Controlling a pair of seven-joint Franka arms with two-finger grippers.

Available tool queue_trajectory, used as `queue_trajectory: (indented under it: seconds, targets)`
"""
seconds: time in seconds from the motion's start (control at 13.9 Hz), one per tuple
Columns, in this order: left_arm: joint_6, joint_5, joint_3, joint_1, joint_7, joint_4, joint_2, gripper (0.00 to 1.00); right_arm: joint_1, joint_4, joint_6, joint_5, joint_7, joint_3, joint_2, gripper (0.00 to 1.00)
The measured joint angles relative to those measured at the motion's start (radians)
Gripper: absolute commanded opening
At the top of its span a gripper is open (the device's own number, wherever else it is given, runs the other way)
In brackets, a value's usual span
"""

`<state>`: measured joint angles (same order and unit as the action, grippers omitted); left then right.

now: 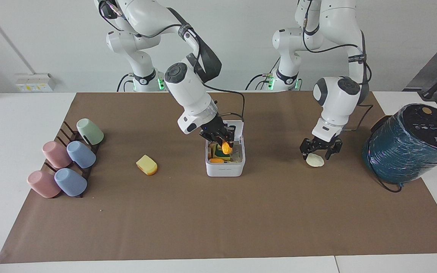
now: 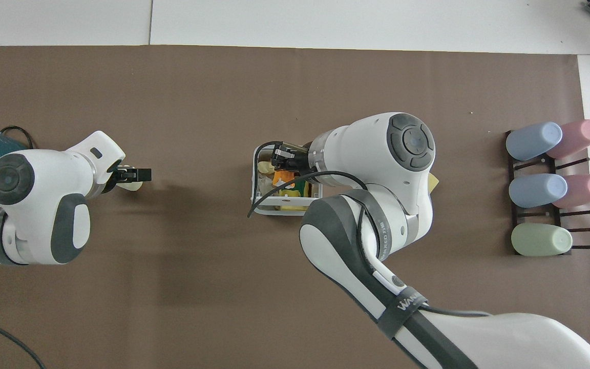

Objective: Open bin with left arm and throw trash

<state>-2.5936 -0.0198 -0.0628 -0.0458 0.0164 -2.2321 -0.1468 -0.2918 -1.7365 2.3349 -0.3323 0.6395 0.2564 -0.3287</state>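
Brown paper covers most of my white counter [image 1: 21, 113], leaving bare white strips at both ends and along the edge farthest from me. That stretch of paper, the half farthest from me, lies open from end to end. At my left arm's end a large teal wrapped cylinder [image 1: 408, 146] sits at the paper's edge. At my right arm's end a dark rack of pastel cups [image 1: 66, 163] lies on its side.

Mid-counter stands the bin [image 1: 225, 170], its lid raised toward me, scraps piled inside. My right tool [image 1: 223, 141] hangs over the bin's open mouth, pinched on the orange lump [image 1: 226, 147], which sits just above the scraps already in there. My right arm covers part of the bin in the overhead view.

The yellow wedge [image 1: 146, 165] lies alone on the paper between the bin and the cup rack, well apart from both. My left tool [image 1: 319, 151] is down at the pale cream oval [image 1: 315, 160], between the bin and the cylinder, fingers spread wide on either side of it, not gripping.
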Motion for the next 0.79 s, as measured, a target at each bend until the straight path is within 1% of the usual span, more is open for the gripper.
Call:
queue_trajectory:
  seconds: [0.07,0.14,0.22,0.29,0.36,0.43,0.5,0.72,0.79]
  targets:
    - [-0.003,0.000,0.000,0.000,0.000,-0.003,-0.008,1.00,0.000,-0.002,0.000,0.000,0.000,-0.001,0.000,0.73]
    - [-0.005,0.000,0.000,0.000,0.000,-0.006,-0.012,0.93,0.001,-0.002,0.001,0.000,0.000,-0.001,0.000,0.84]
    - [-0.012,0.000,0.000,0.000,0.000,-0.011,-0.012,0.77,0.001,-0.002,0.005,0.000,0.000,-0.001,0.000,0.96]
    - [-0.027,0.000,0.000,0.000,-0.001,-0.018,-0.012,0.42,0.001,-0.002,0.011,0.000,0.000,-0.001,0.000,1.00]
    - [-0.047,0.000,0.000,0.001,-0.001,-0.028,-0.012,0.19,0.001,-0.002,0.016,0.000,0.000,-0.002,0.000,1.00]
    - [-0.069,0.000,0.000,0.002,-0.001,-0.039,-0.012,0.05,0.001,-0.002,0.021,0.000,0.000,-0.002,0.000,1.00]
    - [-0.086,0.000,0.001,0.002,-0.001,-0.046,-0.012,0.00,0.001,-0.002,0.022,0.000,0.000,-0.002,0.000,1.00]
    - [-0.098,0.000,0.001,0.003,-0.001,-0.048,-0.007,0.00,0.017,0.004,0.023,0.019,-0.001,-0.009,0.005,1.00]
    - [-0.100,0.000,0.001,0.003,-0.001,-0.048,-0.006,0.00,0.038,0.008,0.023,0.061,-0.006,-0.014,0.014,1.00]
